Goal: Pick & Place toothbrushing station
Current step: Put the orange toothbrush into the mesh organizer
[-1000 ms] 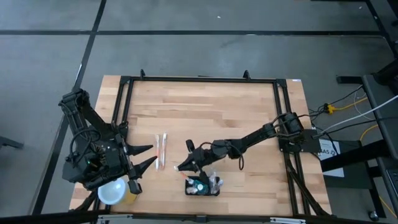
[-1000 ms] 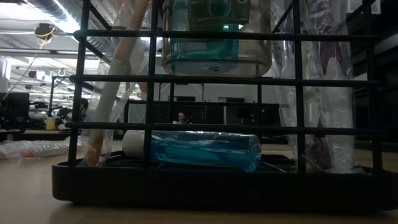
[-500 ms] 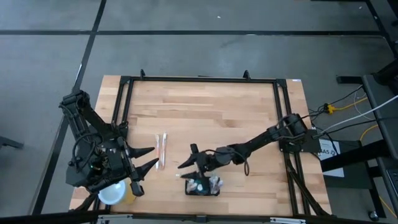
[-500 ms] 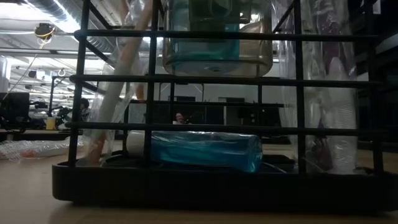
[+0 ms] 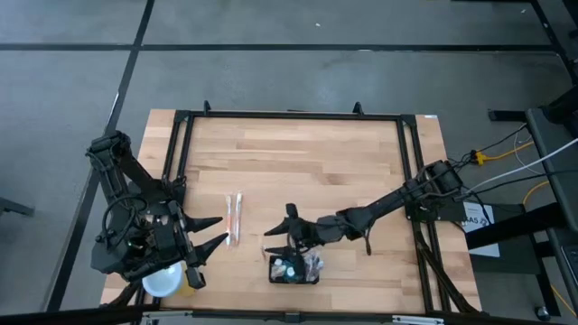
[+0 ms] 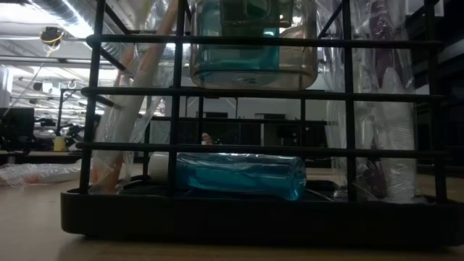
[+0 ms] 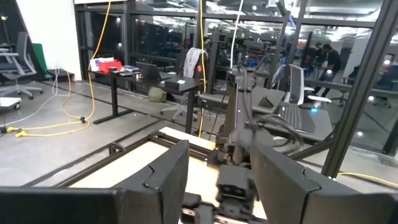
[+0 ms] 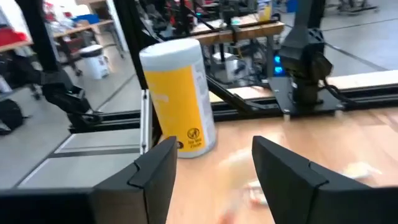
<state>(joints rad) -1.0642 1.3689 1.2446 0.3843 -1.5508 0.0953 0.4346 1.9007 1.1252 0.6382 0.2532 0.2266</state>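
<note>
Station: your toothbrushing station [image 5: 294, 269] sits at near edge of tabletop [image 5: 307, 162], centre, w/ items inside.
Right hand [image 5: 278, 236]: just above/beside station's far-left side, fingers apart.
Left hand [image 5: 217, 231]: near-left, fingers apart, by yellow wipes canister.

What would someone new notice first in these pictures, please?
Probably the right gripper, open and stretched low across the wooden table, just above the toothbrushing station at the near edge. Next, the yellow wipes canister by the left gripper, also open, at the near-left corner.
</note>
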